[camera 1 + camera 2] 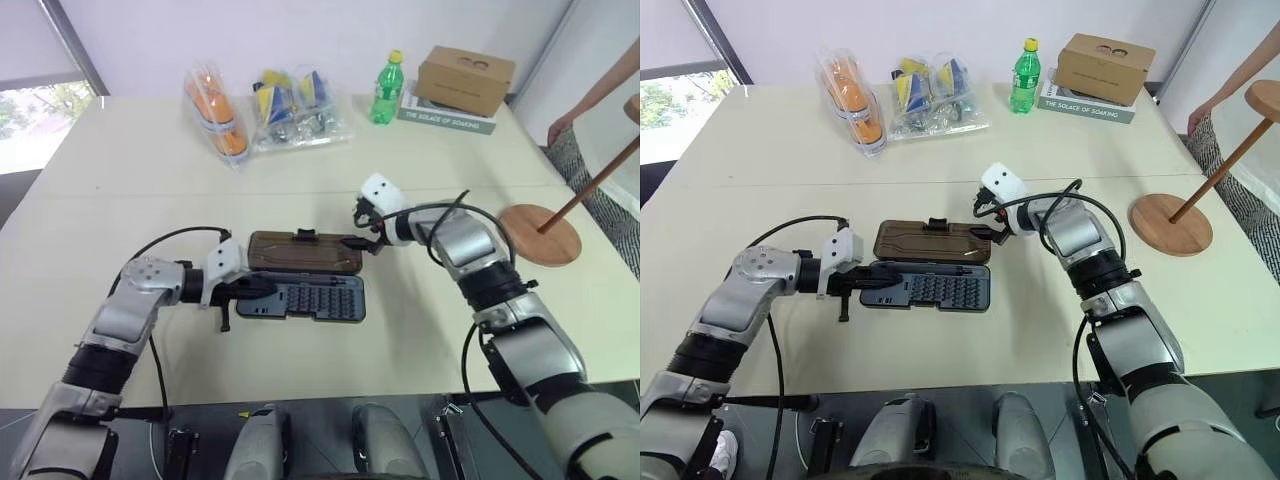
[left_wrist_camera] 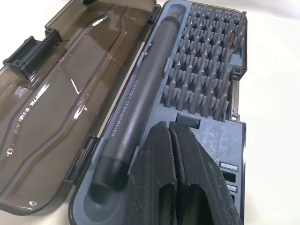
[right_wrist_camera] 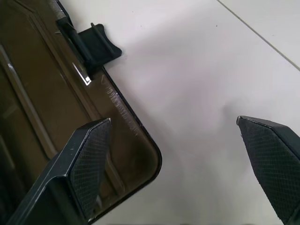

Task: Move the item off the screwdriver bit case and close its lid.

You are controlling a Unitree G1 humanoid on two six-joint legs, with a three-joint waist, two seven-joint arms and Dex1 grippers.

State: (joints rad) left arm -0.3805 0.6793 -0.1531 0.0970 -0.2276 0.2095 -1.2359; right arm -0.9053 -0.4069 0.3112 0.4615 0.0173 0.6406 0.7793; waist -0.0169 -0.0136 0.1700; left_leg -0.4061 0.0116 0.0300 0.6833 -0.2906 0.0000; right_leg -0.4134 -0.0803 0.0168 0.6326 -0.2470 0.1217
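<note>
At the left we see the left gripper point(image 1: 240, 290), its fingers pressed together, resting on the left end of the screwdriver bit case point(image 1: 305, 298). In the left wrist view those fingers point(image 2: 187, 178) lie on the grey-blue tray just beside the dark electric screwdriver point(image 2: 138, 108), with rows of bits point(image 2: 206, 65) past them. The case lies open in the middle of the table point(image 1: 120, 210). Its lid point(image 1: 304, 253), smoky brown, lies flat on the far side of the tray, with its black clip point(image 1: 305, 235) on the far long edge. At the lid's right end we find the right gripper point(image 1: 368, 238), its fingers wide apart. In the right wrist view one finger point(image 3: 91, 161) hangs over the lid's rounded corner and the other is out over bare table. Further right, well apart from the case, the wooden stand point(image 1: 541, 233) sits on the table near its right edge. Along the far edge stand a green bottle point(image 1: 387, 88) and a cardboard box point(image 1: 466, 78).
</note>
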